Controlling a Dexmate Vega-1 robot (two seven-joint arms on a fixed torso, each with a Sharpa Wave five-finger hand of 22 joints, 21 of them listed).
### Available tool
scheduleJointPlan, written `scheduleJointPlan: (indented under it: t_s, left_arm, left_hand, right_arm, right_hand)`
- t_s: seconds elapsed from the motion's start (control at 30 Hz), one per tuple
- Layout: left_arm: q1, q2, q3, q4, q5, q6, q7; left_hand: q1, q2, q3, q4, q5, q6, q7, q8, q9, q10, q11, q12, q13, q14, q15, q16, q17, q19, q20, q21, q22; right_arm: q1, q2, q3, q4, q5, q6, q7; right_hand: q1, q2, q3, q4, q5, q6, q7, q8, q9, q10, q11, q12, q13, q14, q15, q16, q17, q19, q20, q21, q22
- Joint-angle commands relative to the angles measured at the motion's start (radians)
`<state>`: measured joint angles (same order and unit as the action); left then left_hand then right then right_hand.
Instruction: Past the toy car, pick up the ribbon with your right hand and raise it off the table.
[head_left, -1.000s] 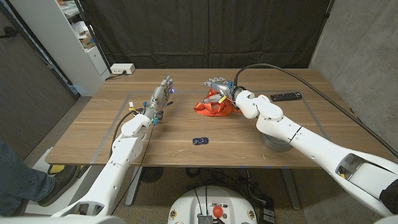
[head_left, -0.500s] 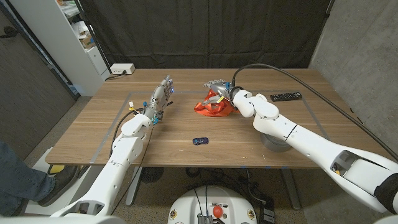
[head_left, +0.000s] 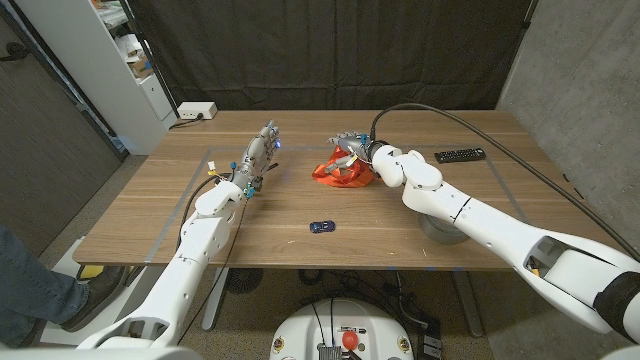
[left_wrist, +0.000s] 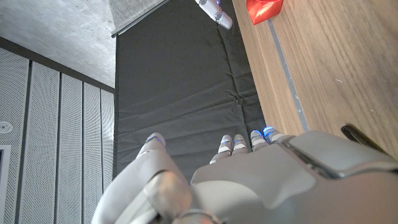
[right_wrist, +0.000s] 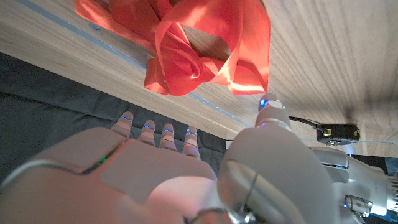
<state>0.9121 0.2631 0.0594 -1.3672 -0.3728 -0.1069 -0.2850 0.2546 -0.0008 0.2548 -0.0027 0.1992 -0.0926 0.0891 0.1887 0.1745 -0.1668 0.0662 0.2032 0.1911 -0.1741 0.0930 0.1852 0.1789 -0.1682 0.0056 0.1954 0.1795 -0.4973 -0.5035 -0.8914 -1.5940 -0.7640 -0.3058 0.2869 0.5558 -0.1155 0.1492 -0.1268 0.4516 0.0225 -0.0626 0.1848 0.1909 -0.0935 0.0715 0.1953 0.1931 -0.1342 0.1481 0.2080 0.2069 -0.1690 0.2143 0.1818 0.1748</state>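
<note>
Ribbon (head_left: 340, 173): one, red-orange, crumpled in loose loops on the table (head_left: 150, 215), toward the far edge and a little right of its middle. It is seen lying on the wood, not yet raised.

Right hand (head_left: 352, 148): one, placed over the far side of the ribbon. In the right wrist view the fingers (right_wrist: 166, 134) are seen extended and apart above the cloth, the thumb set off to one side; nothing is held. Contact with the ribbon cannot be told.

Step in hand, as judged: the reach is done and the grasp is about to be made. The next move calls for the hand to be lowered into the loops and the fingers closed with the thumb on a good fold of cloth, since a slack ribbon is apt to slip from a shallow pinch; a straight lift is then wanted until every loop is clear of the wood.

Car (head_left: 321, 226): one, small, blue, nearer the front edge, well apart from the ribbon.

Left hand (head_left: 258, 158): one, set toward the far left of the table, fingers straight and apart, nothing held.

Remote (head_left: 459, 155): one, black, by the far right edge.
</note>
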Motion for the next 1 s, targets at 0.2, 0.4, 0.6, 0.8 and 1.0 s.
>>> scheduleJointPlan:
  t_s: [0.2,0.4,0.6,0.8,1.0]
  left_arm:
    - [-0.004,-0.004,-0.003,0.012,0.006,0.01,-0.003]
    - [0.01,0.001,-0.006,-0.011,0.012,0.02,0.01]
    - [0.021,0.005,-0.007,-0.034,0.018,0.027,0.021]
    - [0.025,0.005,-0.006,-0.035,0.017,0.034,0.021]
    - [0.027,0.004,-0.005,-0.037,0.016,0.04,0.022]
  left_hand:
    - [-0.001,0.01,0.003,-0.009,-0.001,0.013,0.005,0.006,0.005,-0.004,0.0,0.007,0.001,0.004,0.004,0.006,0.005,-0.072,0.01,-0.002,0.001]
    - [-0.002,0.011,0.003,-0.009,-0.001,0.014,0.005,0.006,0.005,-0.004,0.0,0.007,0.001,0.004,0.005,0.006,0.005,-0.073,0.011,-0.002,0.001]
    - [-0.002,0.011,0.003,-0.01,-0.002,0.015,0.004,0.006,0.005,-0.006,-0.001,0.006,0.001,0.002,0.006,0.005,0.005,-0.075,0.012,-0.002,0.001]
    - [-0.002,0.011,0.002,-0.011,-0.002,0.016,0.004,0.005,0.005,-0.007,0.0,0.005,0.001,0.0,0.005,0.005,0.005,-0.076,0.013,-0.002,0.001]
    - [-0.003,0.012,0.002,-0.011,-0.002,0.016,0.005,0.005,0.005,-0.008,0.0,0.005,0.001,-0.001,0.005,0.004,0.005,-0.078,0.016,-0.002,0.001]
  right_arm:
    - [0.033,0.027,-0.036,0.065,0.023,-0.038,0.0]
    - [0.038,0.028,-0.041,0.082,0.042,-0.038,-0.005]
    - [0.049,0.032,-0.051,0.107,0.063,-0.039,0.003]
    - [0.059,0.033,-0.061,0.126,0.082,-0.041,0.012]
    - [0.062,0.026,-0.067,0.129,0.094,-0.047,0.012]
  right_hand:
    - [0.007,-0.001,-0.008,0.004,0.011,-0.001,-0.002,0.006,0.003,0.005,0.002,0.004,0.003,0.005,-0.004,0.007,0.006,0.018,-0.002,0.023,0.006]
    - [0.007,0.0,-0.011,0.006,0.016,0.009,-0.004,0.012,0.004,0.01,0.001,0.007,0.003,0.013,-0.006,0.012,0.006,0.046,-0.002,0.032,0.008]
    - [0.009,0.001,-0.015,0.007,0.02,0.022,-0.005,0.017,0.004,0.021,0.001,0.011,0.003,0.029,-0.011,0.019,0.006,0.075,-0.002,0.041,0.009]
    - [0.012,0.004,-0.017,0.008,0.023,0.026,-0.001,0.018,0.004,0.025,0.003,0.012,0.004,0.042,-0.013,0.025,0.005,0.113,-0.004,0.053,0.011]
    - [0.015,0.006,-0.019,0.008,0.026,0.027,-0.001,0.018,0.004,0.028,0.005,0.012,0.004,0.049,-0.016,0.027,0.004,0.143,-0.004,0.061,0.012]
